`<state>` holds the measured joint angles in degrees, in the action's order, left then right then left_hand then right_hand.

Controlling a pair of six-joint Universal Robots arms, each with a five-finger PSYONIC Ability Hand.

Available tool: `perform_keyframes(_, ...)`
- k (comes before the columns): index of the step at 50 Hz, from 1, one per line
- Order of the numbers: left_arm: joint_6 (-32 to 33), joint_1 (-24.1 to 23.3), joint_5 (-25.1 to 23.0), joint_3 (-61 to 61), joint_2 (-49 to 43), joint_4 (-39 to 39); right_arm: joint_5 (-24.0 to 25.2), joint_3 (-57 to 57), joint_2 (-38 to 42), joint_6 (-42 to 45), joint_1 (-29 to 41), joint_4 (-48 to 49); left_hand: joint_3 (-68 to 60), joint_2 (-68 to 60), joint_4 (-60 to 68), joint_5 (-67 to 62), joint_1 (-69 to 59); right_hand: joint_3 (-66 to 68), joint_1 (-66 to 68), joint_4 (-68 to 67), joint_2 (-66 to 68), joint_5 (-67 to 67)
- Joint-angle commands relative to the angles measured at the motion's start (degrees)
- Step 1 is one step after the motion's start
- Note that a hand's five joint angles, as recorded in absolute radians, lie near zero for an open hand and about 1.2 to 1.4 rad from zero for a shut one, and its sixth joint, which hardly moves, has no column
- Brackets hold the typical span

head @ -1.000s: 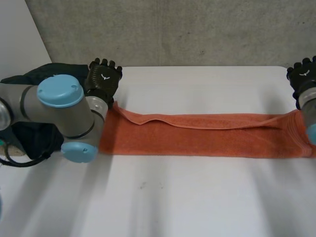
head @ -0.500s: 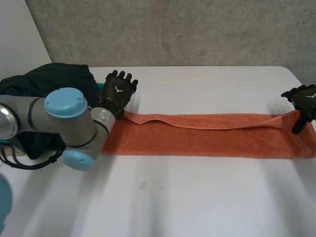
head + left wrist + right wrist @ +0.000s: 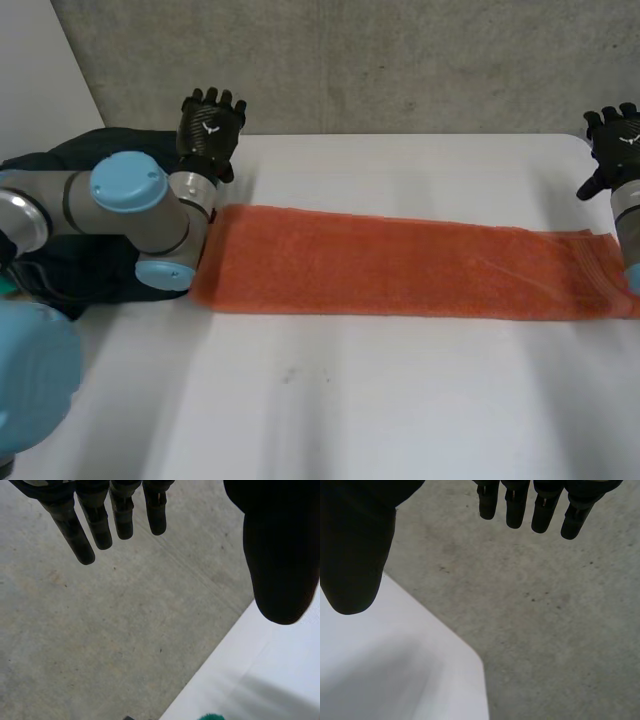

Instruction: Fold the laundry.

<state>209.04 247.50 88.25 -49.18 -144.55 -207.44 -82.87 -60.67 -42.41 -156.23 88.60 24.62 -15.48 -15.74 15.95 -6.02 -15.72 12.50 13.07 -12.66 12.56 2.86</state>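
While the long, flat terry orange towel (image 3: 400, 270) lies on the white table (image 3: 400, 400), left hand (image 3: 210, 125) and right hand (image 3: 618, 140) hover beyond its ends, fingers (image 3: 97, 527) straight, empty.

At nine o'clock the left arm (image 3: 75, 205) is a thick grey tube with round light-blue caps. The left hand (image 3: 210, 128) is black with a small white mark on its back; the right hand (image 3: 617, 138), at three o'clock, matches, on a grey wrist.

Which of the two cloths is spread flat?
The orange towel, laid out as a long strip across the table; the dark cloth sits bunched in a heap by the left arm.
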Motion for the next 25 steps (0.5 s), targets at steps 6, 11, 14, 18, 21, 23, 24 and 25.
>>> perform_keyframes(6, -2.40, -1.40, -0.10, -23.84, 19.39, 0.11, 9.03, -13.77, -16.12, 5.05, -7.12, -24.08, -1.46, -1.21, 1.00, -0.93, -1.22, 6.82, 6.26, -6.67, 6.77, 6.47)
perform_keyframes(11, -6.44, -1.67, -0.36, -31.32, 25.02, 0.46, 11.59, -19.66, -18.23, 13.92, -11.78, -28.48, -0.45, -0.20, -0.02, 0.08, -0.21, 13.39, 12.82, -13.23, 13.33, 13.03)
perform_keyframes(14, -9.08, -2.28, -0.45, -34.57, 27.13, 0.55, 11.50, -22.65, -17.97, 19.72, -13.01, -28.40, -0.45, -0.20, -0.02, 0.08, -0.21, 14.23, 13.67, -14.08, 14.18, 13.88)
perform_keyframes(18, -10.14, -3.33, -0.71, -36.86, 28.10, 0.46, 11.59, -23.71, -16.57, 22.46, -13.98, -25.95, -0.45, -0.20, -0.02, 0.08, -0.21, 15.58, 15.01, -15.42, 15.52, 15.22)
perform_keyframes(21, -10.23, -3.86, -0.63, -37.39, 28.10, 0.46, 11.59, -23.54, -13.67, 22.90, -14.07, -22.96, -0.45, -0.20, -0.02, 0.08, -0.21, 16.25, 15.68, -16.09, 16.19, 15.89)
perform_keyframes(23, -10.32, -3.95, -0.54, -37.57, 28.10, 0.46, 11.59, -23.36, -12.27, 22.99, -14.16, -21.73, -0.45, -0.20, -0.02, 0.08, -0.21, 17.92, 17.36, -17.77, 17.87, 17.56)
perform_keyframes(24, -10.32, -4.04, -0.54, -37.65, 28.10, 0.46, 11.59, -23.18, -11.21, 22.99, -14.24, -20.76, -0.62, -0.36, 0.15, -0.09, -0.38, 24.10, 23.53, -23.94, 24.04, 23.74)
perform_keyframes(25, -10.32, -4.04, -0.54, -37.74, 28.10, 0.46, 11.50, -23.01, -10.59, 23.08, -14.24, -20.23, -0.62, -0.36, 0.15, -0.09, -0.38, 36.32, 35.75, -36.16, 36.26, 35.96)
